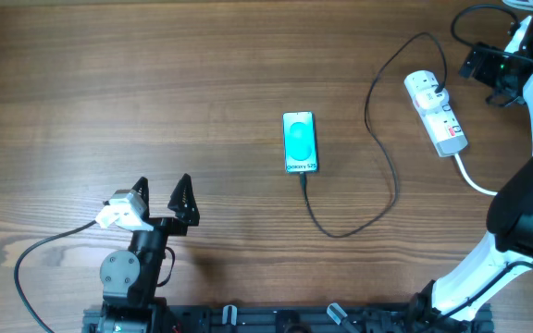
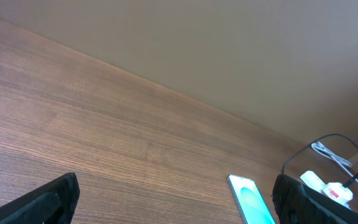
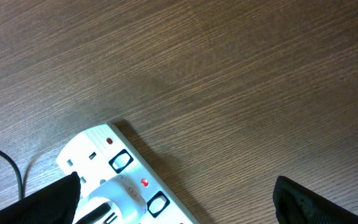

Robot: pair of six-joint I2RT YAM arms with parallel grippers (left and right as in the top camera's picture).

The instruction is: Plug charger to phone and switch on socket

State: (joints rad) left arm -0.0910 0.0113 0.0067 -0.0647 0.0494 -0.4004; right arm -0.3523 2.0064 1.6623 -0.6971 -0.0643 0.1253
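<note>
The left gripper (image 1: 161, 190) and right gripper (image 3: 176, 186) have fingers spread wide, holding nothing; the charger (image 1: 394, 176) runs from the socket (image 1: 436, 113) to the phone (image 1: 300, 141)

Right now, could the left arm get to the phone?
Probably yes. The left pincer stands open, and only bare table lies between it and the phone. The black cable trails off to the phone's far side.

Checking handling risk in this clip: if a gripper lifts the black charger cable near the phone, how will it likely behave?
The charger cable lies in loose curves, so it is probably floppy and would sag. It looks thin, so likely light. Its end reaches the phone, so a pull may drag the phone along.
</note>
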